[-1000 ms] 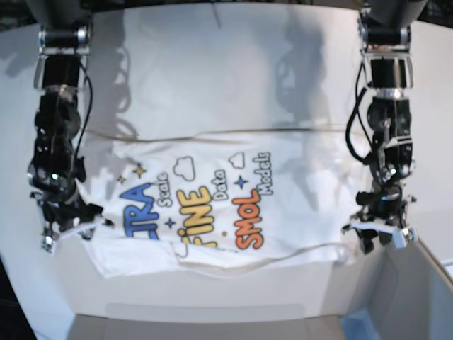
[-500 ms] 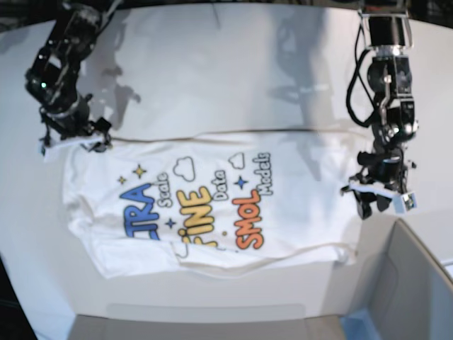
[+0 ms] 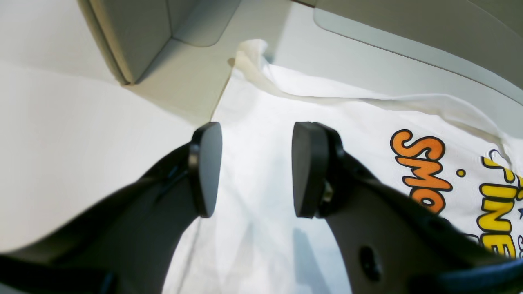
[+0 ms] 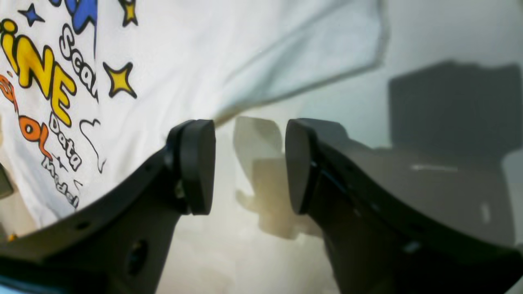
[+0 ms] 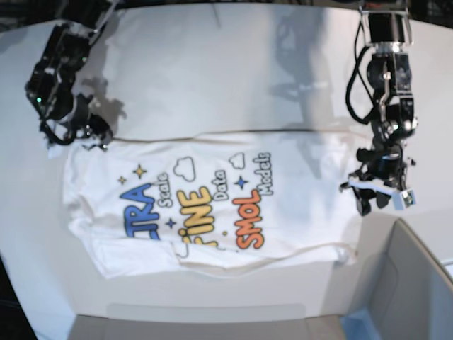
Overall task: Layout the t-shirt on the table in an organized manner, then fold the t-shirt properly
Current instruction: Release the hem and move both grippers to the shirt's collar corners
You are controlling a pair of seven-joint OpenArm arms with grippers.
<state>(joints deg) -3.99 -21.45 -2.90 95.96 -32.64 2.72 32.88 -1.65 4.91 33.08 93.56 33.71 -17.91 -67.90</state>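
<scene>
T-shirt (image 5: 304, 212) of white cotton lies on the white tabletop (image 5: 212, 71), with its print facing up, and it is not yet folded into a neat shape. In the base view it is between and below the two claws. The print shows blue, yellow and orange-red letters, with small stars and clouds.

The left claw (image 3: 256, 169) is open, and nothing is between its fingers (image 3: 206, 169). In its wrist view the fingers appear over the plain part of the shirt, near its side edge. Beyond the fingertips, the near hem (image 3: 327, 99) is raised in a wavy fold, and one corner (image 3: 250, 51) is curled up. The orange-red letters are to the right of this claw in the same view.

The right claw (image 4: 250, 167) is also open and holds nothing. It is beside the shirt edge, and in its wrist view the cloth is above and to the left of the fingers, while dark shadows fall on the tabletop to the right.

A grey box (image 5: 425, 276) stands near the left claw, on the outer side of the curled corner. Its upright wall is the closest thing which could stand in the way of this claw. A blue piece (image 5: 359, 326) is seen at the box's inner corner, well apart from both claws.
</scene>
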